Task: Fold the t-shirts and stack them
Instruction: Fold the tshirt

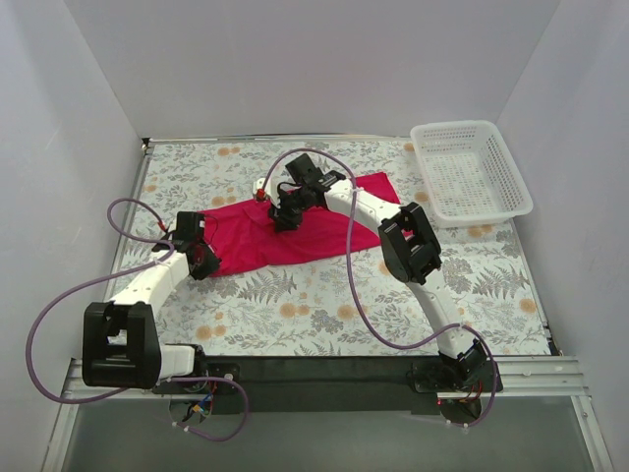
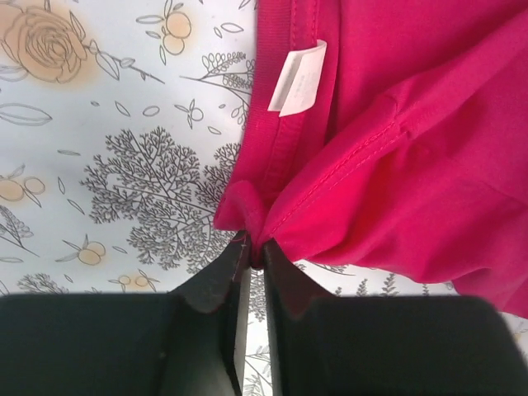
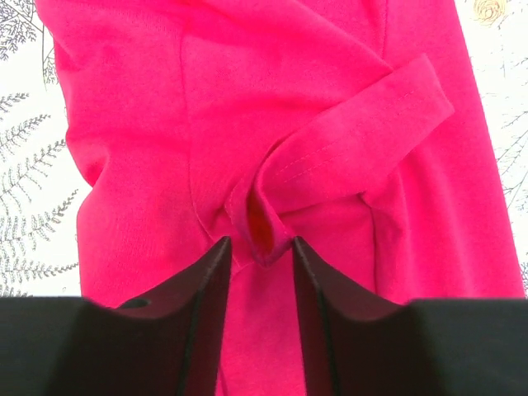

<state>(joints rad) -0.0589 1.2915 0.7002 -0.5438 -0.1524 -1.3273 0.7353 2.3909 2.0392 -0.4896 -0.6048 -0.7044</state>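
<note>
The magenta-red t-shirt (image 1: 246, 236) lies wrinkled on the floral table top, towards the back middle. My left gripper (image 1: 206, 261) is at its near left edge. In the left wrist view the left gripper (image 2: 254, 252) is shut on a bunched bit of the t-shirt (image 2: 412, 148) edge, just below the collar with the white neck tag (image 2: 297, 76). My right gripper (image 1: 283, 221) points down onto the middle of the cloth. In the right wrist view the right gripper (image 3: 257, 252) stands open, its jaws either side of a raised fold at the end of a sleeve (image 3: 355, 140).
A white plastic mesh basket (image 1: 470, 172) stands at the back right corner. The table (image 1: 295, 305) carries a floral cover. White walls close in the left, back and right sides. Purple cables loop from both arms over the near half.
</note>
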